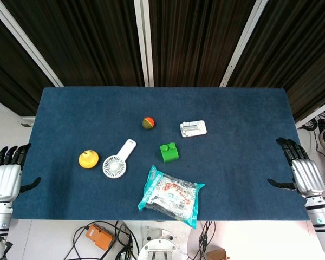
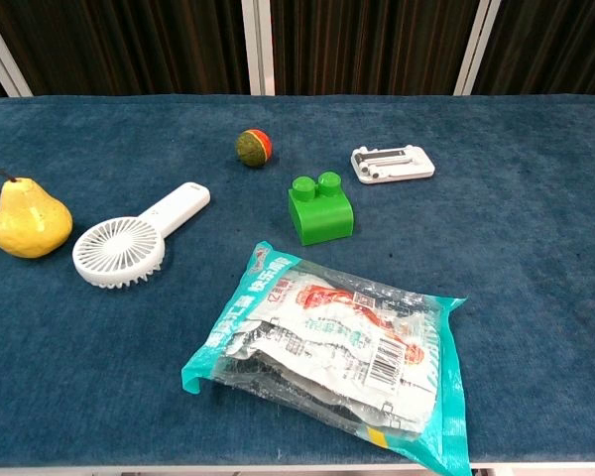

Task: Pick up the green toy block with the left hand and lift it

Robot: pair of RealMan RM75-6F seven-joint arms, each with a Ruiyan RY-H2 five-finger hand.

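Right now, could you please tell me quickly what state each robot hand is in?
Left robot hand: open, holding nothing, at the table's left edge.
Right robot hand: open, holding nothing, at the table's right edge.

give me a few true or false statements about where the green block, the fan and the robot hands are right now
1. The green toy block sits on the table, held by nothing. True.
2. The left robot hand is gripping the block. False: it is at the table's left edge with fingers apart, far from the block.
3. The white handheld fan lies between the yellow pear and the block. True.
4. The snack packet lies on top of the block. False: it lies nearer the robot than the block, apart from it.
5. The right robot hand holds the small ball. False: it is empty at the table's right edge; the ball rests on the table.
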